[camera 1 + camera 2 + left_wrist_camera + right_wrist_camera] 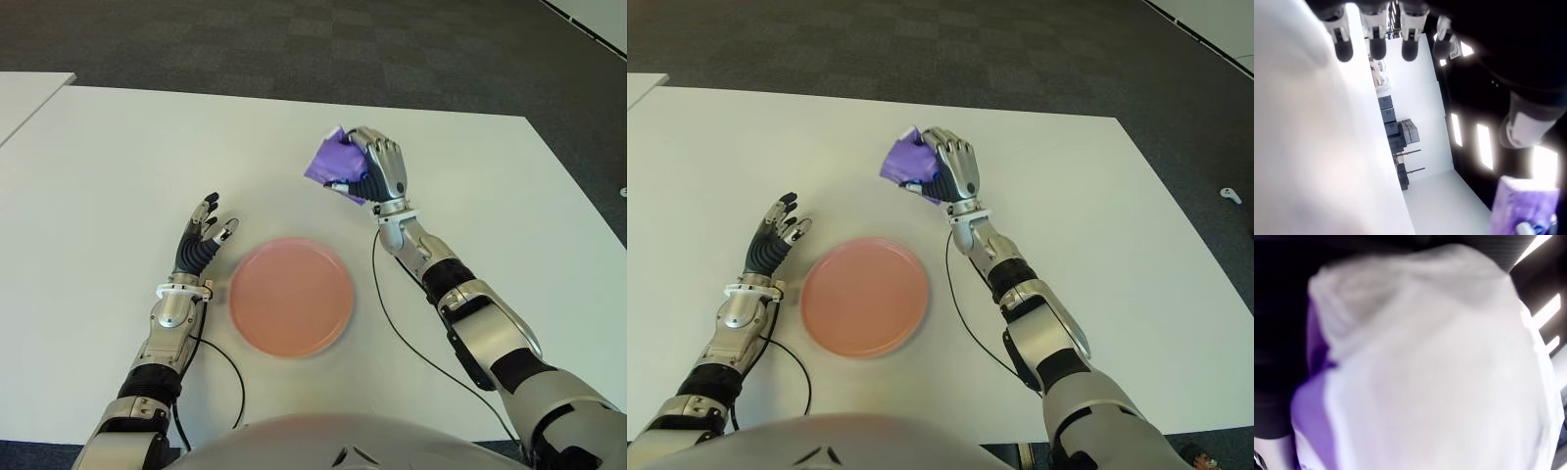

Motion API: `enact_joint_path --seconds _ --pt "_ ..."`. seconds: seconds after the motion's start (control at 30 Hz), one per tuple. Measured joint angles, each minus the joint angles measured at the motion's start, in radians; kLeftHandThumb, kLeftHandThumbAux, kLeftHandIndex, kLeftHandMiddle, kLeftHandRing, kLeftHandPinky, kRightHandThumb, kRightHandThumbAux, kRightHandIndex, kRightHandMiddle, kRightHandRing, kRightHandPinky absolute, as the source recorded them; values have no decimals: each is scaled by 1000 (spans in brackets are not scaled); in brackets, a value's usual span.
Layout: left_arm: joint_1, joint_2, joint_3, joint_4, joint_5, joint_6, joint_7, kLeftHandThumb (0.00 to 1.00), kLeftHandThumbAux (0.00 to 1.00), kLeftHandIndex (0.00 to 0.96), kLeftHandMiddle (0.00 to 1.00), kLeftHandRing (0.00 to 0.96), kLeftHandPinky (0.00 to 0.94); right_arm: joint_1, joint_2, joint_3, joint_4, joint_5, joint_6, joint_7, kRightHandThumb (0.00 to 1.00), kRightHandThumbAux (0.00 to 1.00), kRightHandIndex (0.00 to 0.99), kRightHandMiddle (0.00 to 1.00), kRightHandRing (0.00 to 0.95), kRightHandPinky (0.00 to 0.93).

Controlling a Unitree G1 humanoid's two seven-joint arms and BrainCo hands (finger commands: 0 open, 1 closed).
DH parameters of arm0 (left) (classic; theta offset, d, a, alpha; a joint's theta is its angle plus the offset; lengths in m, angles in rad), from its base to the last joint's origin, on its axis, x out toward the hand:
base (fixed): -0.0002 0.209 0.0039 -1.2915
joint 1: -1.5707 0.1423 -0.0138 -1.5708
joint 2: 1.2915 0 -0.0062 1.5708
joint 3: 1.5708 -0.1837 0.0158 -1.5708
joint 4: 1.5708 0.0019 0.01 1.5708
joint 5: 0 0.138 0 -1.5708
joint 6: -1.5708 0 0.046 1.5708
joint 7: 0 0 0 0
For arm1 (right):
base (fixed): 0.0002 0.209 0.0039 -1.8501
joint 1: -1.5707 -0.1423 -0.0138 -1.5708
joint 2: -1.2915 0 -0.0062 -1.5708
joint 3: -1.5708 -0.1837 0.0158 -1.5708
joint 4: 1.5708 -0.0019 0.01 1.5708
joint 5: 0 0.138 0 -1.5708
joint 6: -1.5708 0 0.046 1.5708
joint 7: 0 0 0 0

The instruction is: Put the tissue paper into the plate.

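The right hand (pixel 377 171) grips the soft, light purple tissue pack (pixel 331 162) at the plate's (pixel 291 296) one o'clock, clamped around its middle, while the left hand (pixel 199 243) lies open at nine o'clock.

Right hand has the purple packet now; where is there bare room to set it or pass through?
The round pink plate is bare. The white table is free beyond both hands. Tightest: the strip between the open left hand and the plate. The right hand grips the purple tissue packet.

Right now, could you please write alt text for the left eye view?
The robot's right hand grips a purple tissue pack, beyond and right of an empty pink plate on a white table. The left hand, fingers open, shows left of the plate.
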Motion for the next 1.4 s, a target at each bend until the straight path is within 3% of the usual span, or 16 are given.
enact_joint_path --seconds 0.4,0.77,0.9,1.13,1.4 --pt "-1 0 -3 1 0 2 0 0 492 0 0 0 0 124 9 -57 -344 -16 48 147 746 707 439 922 897 880" --pt "0 0 -4 0 1 3 0 0 494 0 0 0 0 316 9 -51 -583 3 21 324 748 707 440 883 872 868" --pt "1 0 -4 0 1 3 0 0 488 0 0 0 0 374 8 -50 -623 35 -3 407 748 708 440 873 869 867" --pt "1 2 -4 0 1 2 0 0 477 0 0 0 0 410 5 -44 -663 75 -37 543 747 708 441 859 864 858" --pt "0 2 -4 5 -2 -1 -3 0 479 0 0 0 0 417 8 14 -572 -40 -105 527 749 706 442 863 873 858"
